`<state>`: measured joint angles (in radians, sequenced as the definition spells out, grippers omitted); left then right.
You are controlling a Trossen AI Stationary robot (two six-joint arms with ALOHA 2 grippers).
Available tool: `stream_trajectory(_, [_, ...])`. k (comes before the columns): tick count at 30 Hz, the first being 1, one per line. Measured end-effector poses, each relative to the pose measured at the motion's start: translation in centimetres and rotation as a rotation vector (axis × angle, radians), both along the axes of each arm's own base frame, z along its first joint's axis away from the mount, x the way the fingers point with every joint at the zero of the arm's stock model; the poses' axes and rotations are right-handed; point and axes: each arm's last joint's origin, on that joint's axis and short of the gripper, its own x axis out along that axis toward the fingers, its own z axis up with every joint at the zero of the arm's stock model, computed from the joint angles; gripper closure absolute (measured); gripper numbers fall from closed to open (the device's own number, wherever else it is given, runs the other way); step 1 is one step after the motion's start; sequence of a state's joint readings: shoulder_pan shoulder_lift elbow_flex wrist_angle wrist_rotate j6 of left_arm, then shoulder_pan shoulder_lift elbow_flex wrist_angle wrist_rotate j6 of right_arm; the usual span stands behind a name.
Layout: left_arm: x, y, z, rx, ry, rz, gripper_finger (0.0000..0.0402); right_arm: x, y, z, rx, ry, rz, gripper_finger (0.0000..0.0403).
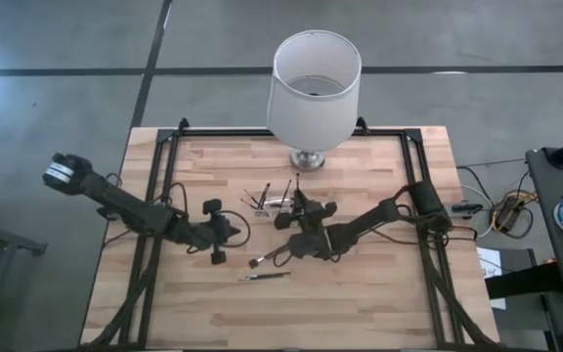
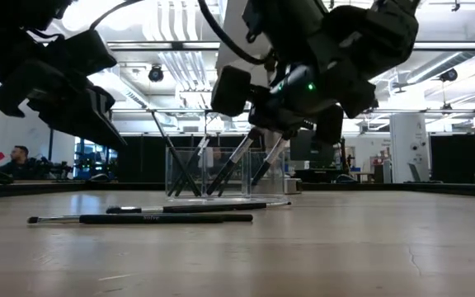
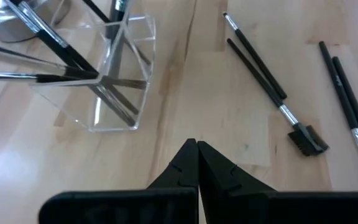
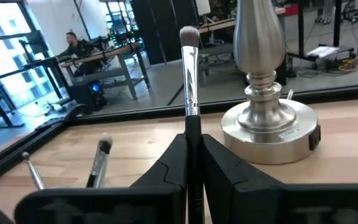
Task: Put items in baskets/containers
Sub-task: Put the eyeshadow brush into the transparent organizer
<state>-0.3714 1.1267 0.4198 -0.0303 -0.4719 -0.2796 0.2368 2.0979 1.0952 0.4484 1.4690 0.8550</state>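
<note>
Left gripper [image 3: 196,163]: closed with nothing between the fingers; it is parked near the clear holder [image 3: 104,93], with loose brushes lying ahead of it and to one side.
Clear holder: several brushes are already stood in it, leaning against its walls; the exact count cannot be told.
Loose brushes: four are seen flat on the wood in the left wrist view, among them a brow comb brush [image 3: 272,93] and a pair of dark handles [image 3: 347,99].
Right gripper [image 4: 193,163]: clamped on a fluffy-tipped brush [image 4: 189,68], held about level, bristles away from the fingers; the lamp base [image 4: 269,127] stands just beyond it and the holder lies close below.
Progress: judged roughly half done, one brush in transit.
Remaining: the held brush is to be dropped in, then the four lying ones collected.
</note>
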Motion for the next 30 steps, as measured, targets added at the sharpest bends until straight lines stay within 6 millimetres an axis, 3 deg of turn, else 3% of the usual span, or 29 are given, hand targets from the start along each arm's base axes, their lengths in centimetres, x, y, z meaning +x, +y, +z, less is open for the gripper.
stream_trajectory(20, [0.0,-0.2,-0.1,-0.044,0.015,-0.041,0.0401,0.7,-1.2,1.8,-0.049,0.050,-0.080,0.0378])
stream_trajectory(30, [-0.1,-0.1,-0.2,-0.043,0.018,-0.041,0.0401,-0.3,-2.0,0.3,-0.024,0.003,-0.085,0.0355])
